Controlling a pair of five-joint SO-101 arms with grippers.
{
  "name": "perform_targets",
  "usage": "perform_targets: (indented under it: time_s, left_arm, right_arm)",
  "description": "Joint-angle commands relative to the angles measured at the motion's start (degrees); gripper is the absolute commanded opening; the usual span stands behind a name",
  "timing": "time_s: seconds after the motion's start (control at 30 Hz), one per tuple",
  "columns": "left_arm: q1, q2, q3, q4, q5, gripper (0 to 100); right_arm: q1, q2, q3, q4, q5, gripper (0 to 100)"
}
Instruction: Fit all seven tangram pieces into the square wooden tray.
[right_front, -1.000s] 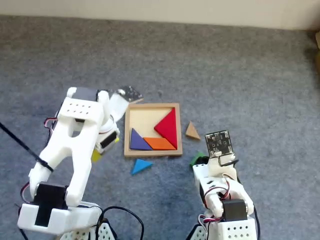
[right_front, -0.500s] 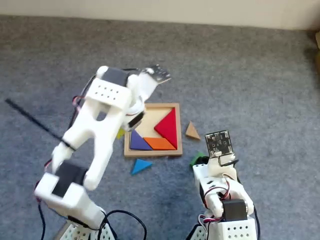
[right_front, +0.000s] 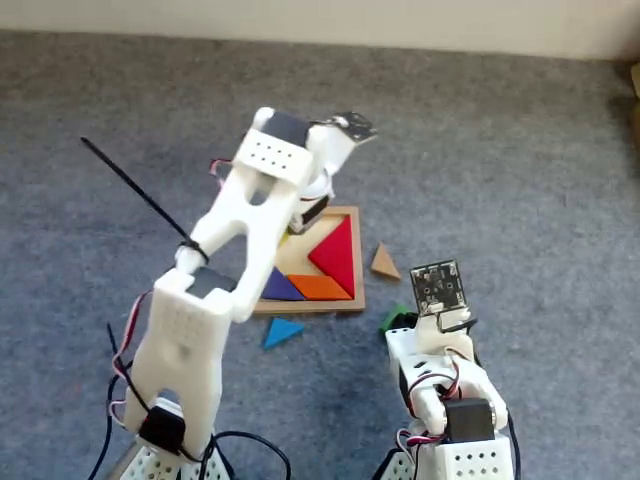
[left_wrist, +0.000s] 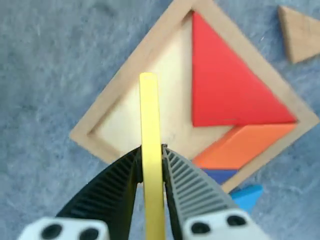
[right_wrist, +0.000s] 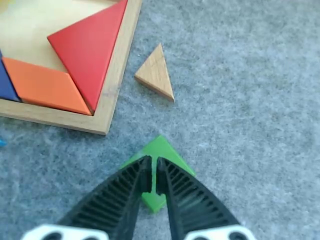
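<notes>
The square wooden tray holds a red triangle, an orange parallelogram and a dark blue triangle. My left gripper is shut on a yellow piece, held edge-on above the tray's bare corner. In the high view that arm reaches over the tray's left side. My right gripper is shut, hovering just over a green piece on the carpet in front of the tray. A wooden triangle lies right of the tray. A light blue triangle lies near its front edge.
Grey carpet covers the whole work surface. A thin black cable tie sticks out from the left arm. The right arm's base stands at the front right, and the left arm's base at the front left.
The left arm swung from the left of the tray up and over it, carrying the yellow piece. The right arm stayed still.
</notes>
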Motion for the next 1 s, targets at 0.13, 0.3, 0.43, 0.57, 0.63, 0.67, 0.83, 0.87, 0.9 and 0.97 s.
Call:
perform_targets:
  time_s: [0.13,0.3,0.43,0.57,0.63,0.67,0.83,0.87,0.9,0.97]
  left_arm:
    - [1.36,5.05,-10.42,0.7,1.93,1]
    - [1.54,5.41,-10.42,0.7,1.93,1]
    - [1.36,5.67,-10.42,0.7,1.93,1]
    - [1.19,5.76,-10.07,0.7,1.93,10]
    - [1.01,5.76,-10.07,0.7,2.02,15]
    - [0.92,5.76,-10.07,0.7,2.02,17]
    - [0.84,5.76,-10.07,0.62,3.43,17]
    - [0.75,5.76,-10.07,0.62,3.43,17]
    - [0.31,5.76,-10.07,0.53,3.43,17]
    - [-0.57,5.76,-10.24,0.35,3.43,17]
  right_arm:
    - [0.57,-0.31,8.66,0.22,0.35,2.9]
    - [0.57,-0.31,8.66,0.22,0.35,2.9]
    - [0.57,-0.31,8.66,0.22,0.35,2.9]
    - [0.57,-0.31,8.66,0.22,0.35,2.9]
    - [0.57,-0.31,8.66,0.22,0.35,2.9]
    - [0.57,-0.31,8.66,0.22,0.35,2.9]
    - [0.57,-0.31,8.66,0.22,0.35,2.9]
    - [0.57,-0.31,8.66,0.22,0.35,2.9]
    - [0.57,-0.31,8.66,0.22,0.35,2.9]
    - [0.57,-0.31,8.66,0.22,0.35,2.9]
